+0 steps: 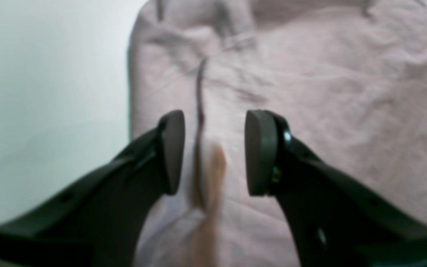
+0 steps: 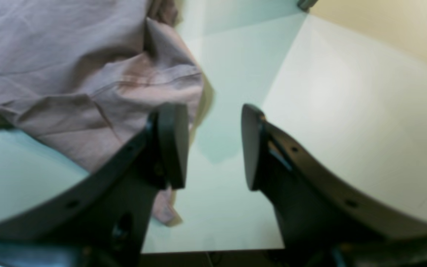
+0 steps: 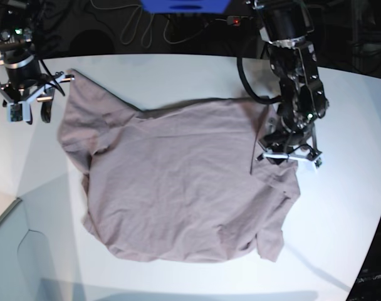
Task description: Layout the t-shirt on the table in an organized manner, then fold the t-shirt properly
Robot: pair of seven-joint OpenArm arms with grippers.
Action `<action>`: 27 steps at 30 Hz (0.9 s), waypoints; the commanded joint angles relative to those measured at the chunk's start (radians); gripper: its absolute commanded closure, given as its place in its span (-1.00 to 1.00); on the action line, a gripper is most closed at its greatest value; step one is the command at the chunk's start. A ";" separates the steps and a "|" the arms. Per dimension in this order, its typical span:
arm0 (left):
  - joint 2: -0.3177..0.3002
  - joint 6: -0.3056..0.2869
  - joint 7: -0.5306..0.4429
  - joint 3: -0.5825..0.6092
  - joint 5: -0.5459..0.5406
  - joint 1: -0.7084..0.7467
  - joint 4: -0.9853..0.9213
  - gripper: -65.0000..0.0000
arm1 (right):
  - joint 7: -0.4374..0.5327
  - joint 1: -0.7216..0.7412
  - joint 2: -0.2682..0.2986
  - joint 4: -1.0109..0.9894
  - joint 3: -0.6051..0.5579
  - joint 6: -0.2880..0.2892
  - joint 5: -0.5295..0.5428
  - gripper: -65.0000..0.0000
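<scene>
The t-shirt (image 3: 178,182) is lying spread but rumpled across the white worktop (image 3: 341,213), with one sleeve folded under itself near the left gripper (image 1: 213,152). That gripper's fingers (image 1: 260,152) are standing apart above a blurred fabric ridge, grasping nothing. The right gripper (image 2: 213,146) is hovering over bare worktop beside a sleeve, fingers (image 2: 174,144) released; its left finger is hiding part of the cloth's edge.
</scene>
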 commanded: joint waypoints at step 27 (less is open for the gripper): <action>-0.001 -0.013 -0.085 -0.029 -0.008 -0.135 -0.270 1.00 | 0.022 -0.002 0.012 0.016 0.010 -0.003 0.009 0.27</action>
